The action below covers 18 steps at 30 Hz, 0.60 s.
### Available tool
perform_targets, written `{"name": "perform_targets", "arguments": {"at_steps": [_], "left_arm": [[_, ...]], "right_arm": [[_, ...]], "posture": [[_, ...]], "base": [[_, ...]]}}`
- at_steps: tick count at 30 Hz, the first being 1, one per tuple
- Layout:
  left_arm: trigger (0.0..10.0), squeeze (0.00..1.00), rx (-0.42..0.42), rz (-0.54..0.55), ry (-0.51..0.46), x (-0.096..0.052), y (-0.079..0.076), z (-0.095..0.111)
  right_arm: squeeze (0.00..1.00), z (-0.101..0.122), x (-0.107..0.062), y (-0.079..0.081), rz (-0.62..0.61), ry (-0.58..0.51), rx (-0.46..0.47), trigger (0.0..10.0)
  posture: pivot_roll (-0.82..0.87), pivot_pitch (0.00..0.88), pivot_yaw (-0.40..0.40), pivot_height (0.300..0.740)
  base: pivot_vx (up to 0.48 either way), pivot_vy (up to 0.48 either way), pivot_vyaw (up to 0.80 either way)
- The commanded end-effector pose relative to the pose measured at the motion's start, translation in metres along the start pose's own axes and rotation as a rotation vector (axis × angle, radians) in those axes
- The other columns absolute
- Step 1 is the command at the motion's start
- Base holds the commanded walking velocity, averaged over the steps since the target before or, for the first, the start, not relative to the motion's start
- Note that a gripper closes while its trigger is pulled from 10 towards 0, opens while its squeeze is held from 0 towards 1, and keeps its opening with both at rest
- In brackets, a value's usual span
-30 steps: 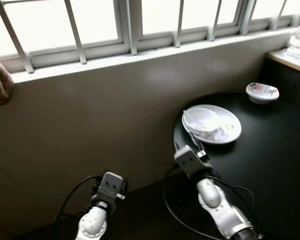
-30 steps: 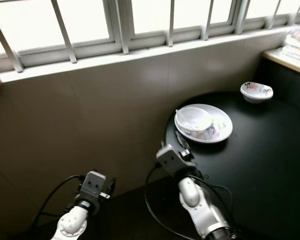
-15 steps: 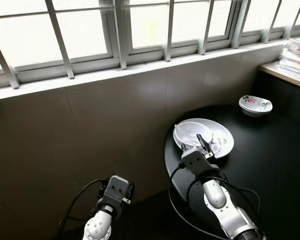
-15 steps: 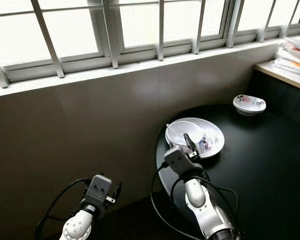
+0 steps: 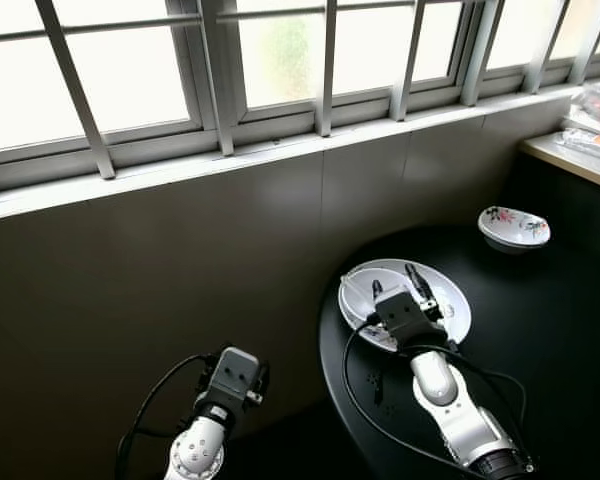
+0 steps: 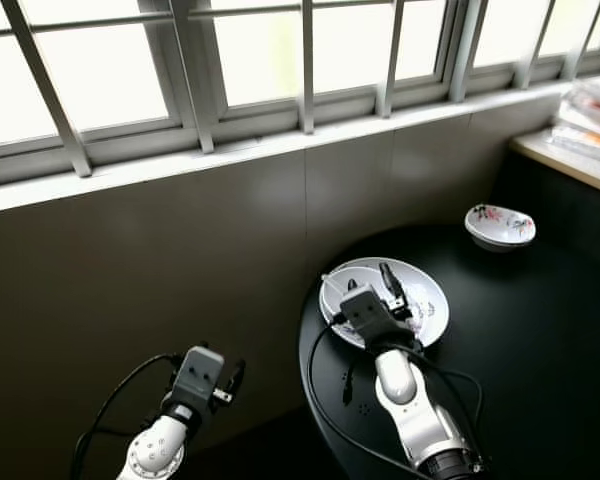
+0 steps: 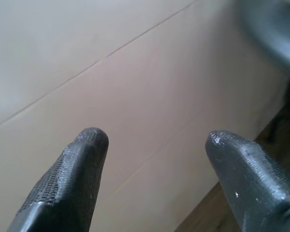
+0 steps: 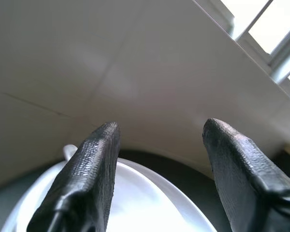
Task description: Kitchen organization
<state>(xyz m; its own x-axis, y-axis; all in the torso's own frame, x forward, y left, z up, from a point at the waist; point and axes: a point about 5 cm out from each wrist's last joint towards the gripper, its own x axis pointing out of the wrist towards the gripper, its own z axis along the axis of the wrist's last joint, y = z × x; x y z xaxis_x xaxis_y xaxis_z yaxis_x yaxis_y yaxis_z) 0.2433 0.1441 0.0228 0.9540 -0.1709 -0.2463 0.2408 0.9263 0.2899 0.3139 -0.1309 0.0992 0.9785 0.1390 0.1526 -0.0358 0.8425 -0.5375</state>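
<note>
Right arm (image 5: 450, 410) reaches up from lower right, its gripper (image 8: 159, 140) spread wide near frame centre. Left arm (image 5: 200, 445) sits lower left, its gripper (image 7: 154, 145) spread too.

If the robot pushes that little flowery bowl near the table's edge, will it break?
The small white flower-patterned bowl looks like glazed ceramic, so probably hard, slippery and breakable. It would likely slide easily on the smooth round black table. It sits low and wide, so it probably won't tip.
</note>
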Motion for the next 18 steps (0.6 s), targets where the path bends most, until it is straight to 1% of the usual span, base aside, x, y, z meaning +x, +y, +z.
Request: {"name": "perform_targets", "arguments": {"at_steps": [1,4,8,10,11,13,14,15,18], "left_arm": [[10.0,0.00,-0.001,0.010,-0.003,0.001,0.002,0.000],[10.0,0.00,-0.003,0.008,-0.007,0.001,0.002,0.000],[10.0,0.00,-0.004,0.006,-0.003,0.001,0.001,0.000],[10.0,0.00,-0.005,0.004,-0.001,0.001,0.001,-0.001],[10.0,0.00,-0.006,0.004,0.000,0.001,0.001,-0.001],[10.0,0.00,-0.006,0.003,0.001,0.001,0.001,-0.002],[10.0,0.00,-0.007,0.002,0.002,0.001,0.001,-0.002],[10.0,0.00,-0.008,0.000,0.003,0.001,0.001,-0.002],[10.0,0.00,-0.011,-0.002,0.004,0.002,0.000,-0.002]], "right_arm": [[0.00,0.001,0.004,-0.004,-0.004,0.005,0.014,10.0],[0.00,0.002,0.006,-0.006,-0.008,0.006,0.022,10.0],[0.00,0.004,0.011,-0.011,-0.011,0.022,0.091,10.0],[0.00,0.009,0.013,-0.015,-0.031,0.021,0.066,10.0],[0.00,0.009,0.015,-0.018,-0.054,0.046,0.042,10.0],[0.00,0.009,0.017,-0.021,-0.089,0.096,0.040,10.0],[0.00,0.011,0.018,-0.020,-0.078,0.113,0.064,10.0],[0.00,0.015,0.019,-0.017,-0.044,0.124,0.072,10.0],[0.00,0.018,0.021,-0.015,-0.023,0.150,0.077,10.0]], "posture": [[-0.03,0.000,0.010,0.740],[-0.03,0.000,0.010,0.740],[-0.03,0.000,0.008,0.740],[-0.03,0.000,0.008,0.740],[-0.03,0.000,0.008,0.740],[-0.04,0.000,0.009,0.740],[-0.04,0.000,0.009,0.740],[-0.04,0.000,0.009,0.740],[-0.04,0.000,0.010,0.740]], "base": [[0.000,0.000,0.00],[0.000,0.000,0.00],[0.000,0.000,0.00],[0.000,0.000,0.00],[0.000,0.000,0.00],[0.000,0.000,0.00],[0.000,0.000,0.00],[0.000,0.000,0.00],[0.000,0.000,0.00]]}}
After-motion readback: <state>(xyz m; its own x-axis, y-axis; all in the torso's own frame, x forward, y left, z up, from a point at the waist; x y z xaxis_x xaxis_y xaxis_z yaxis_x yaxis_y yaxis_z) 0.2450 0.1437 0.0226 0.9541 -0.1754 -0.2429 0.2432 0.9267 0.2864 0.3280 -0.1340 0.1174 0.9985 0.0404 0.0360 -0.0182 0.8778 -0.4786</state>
